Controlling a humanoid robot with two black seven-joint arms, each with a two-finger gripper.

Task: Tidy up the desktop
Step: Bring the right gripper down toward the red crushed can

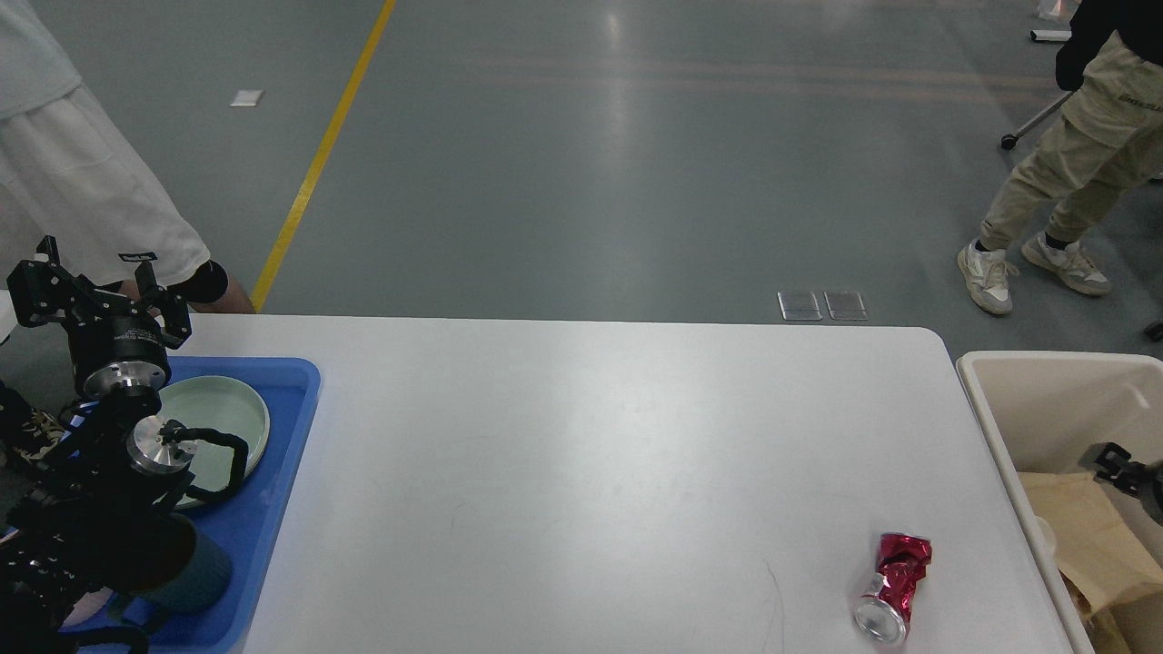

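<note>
Desktop (581,454): lying white across the middle, blue tray (282,509) at its left, beige bin (1027,400) just off its right edge.
Can (892,586): crushed, red, lying near the right front corner.
Left gripper (95,291): hanging above the tray's far end, fingers spread, grasping nothing.
Right gripper (1122,468): showing small over the bin; cannot tell its grip.
Plate (218,418): sitting in the tray.

Nothing really readable here. There's tiny print on the white shorts (136,257) and the khaki trousers (1138,98), both too small to make out.
</note>
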